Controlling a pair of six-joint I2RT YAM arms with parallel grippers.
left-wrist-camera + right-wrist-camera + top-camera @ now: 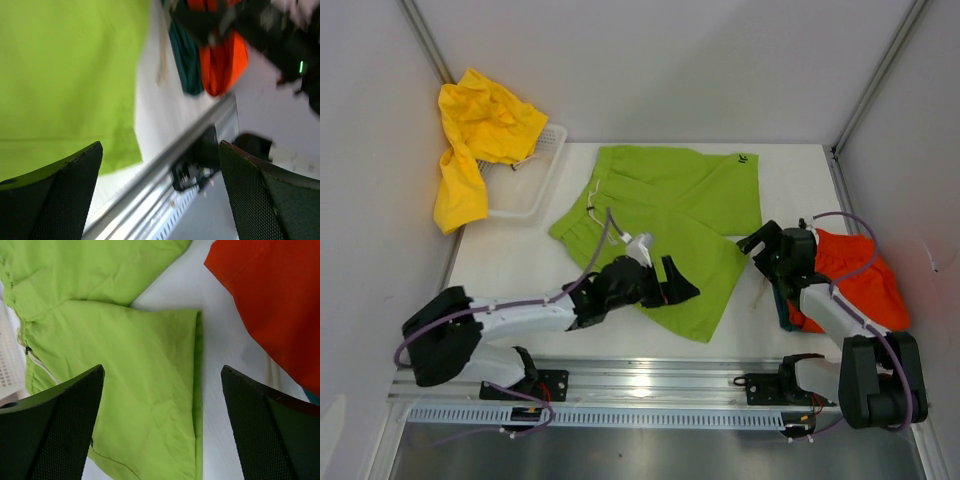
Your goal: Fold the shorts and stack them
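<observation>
Lime green shorts (660,215) lie spread flat in the middle of the table. My left gripper (675,285) is open and empty above their near leg, with the green cloth (65,75) to its left. My right gripper (760,245) is open and empty just above the right hem of the green shorts (125,365). Orange-red shorts (860,280) lie folded at the right on dark teal shorts (786,312), partly under my right arm. Both show in the left wrist view: orange-red (225,65), teal (186,60). Yellow shorts (475,135) hang over the basket.
A white plastic basket (535,185) stands at the back left, against the wall. A pale drawstring (758,295) trails from the teal shorts onto the table. The metal rail (650,375) runs along the near edge. White walls close in both sides.
</observation>
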